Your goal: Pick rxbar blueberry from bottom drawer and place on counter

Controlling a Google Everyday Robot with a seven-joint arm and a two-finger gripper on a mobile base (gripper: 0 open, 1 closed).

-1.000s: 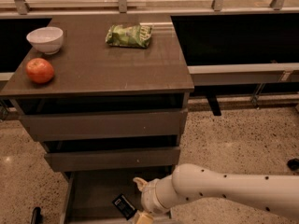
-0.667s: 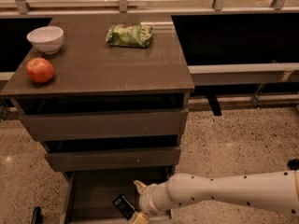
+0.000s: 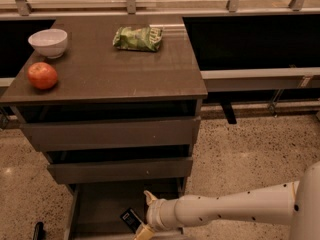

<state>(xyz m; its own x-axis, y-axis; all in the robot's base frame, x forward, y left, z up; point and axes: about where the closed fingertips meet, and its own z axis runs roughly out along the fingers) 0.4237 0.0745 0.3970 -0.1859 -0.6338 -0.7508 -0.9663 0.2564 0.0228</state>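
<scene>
The bottom drawer [image 3: 100,209] is pulled out below two shut drawers. The rxbar blueberry [image 3: 130,218], a small dark bar with pale print, lies flat inside it near the front. My gripper [image 3: 142,215] reaches in from the right at the end of a white arm. It is open, with one finger behind the bar's right end and the other in front of it. The bar still rests on the drawer floor. The counter [image 3: 110,69] is the dark brown cabinet top above.
On the counter are a white bowl [image 3: 48,42], a red apple [image 3: 42,75] and a green chip bag [image 3: 138,37]. A dark object [image 3: 38,231] lies on the speckled floor left of the drawer. A low bench and railing run behind.
My gripper has crept a little left toward the bar, and the forearm has dropped lower and flatter. The bar has not moved.
</scene>
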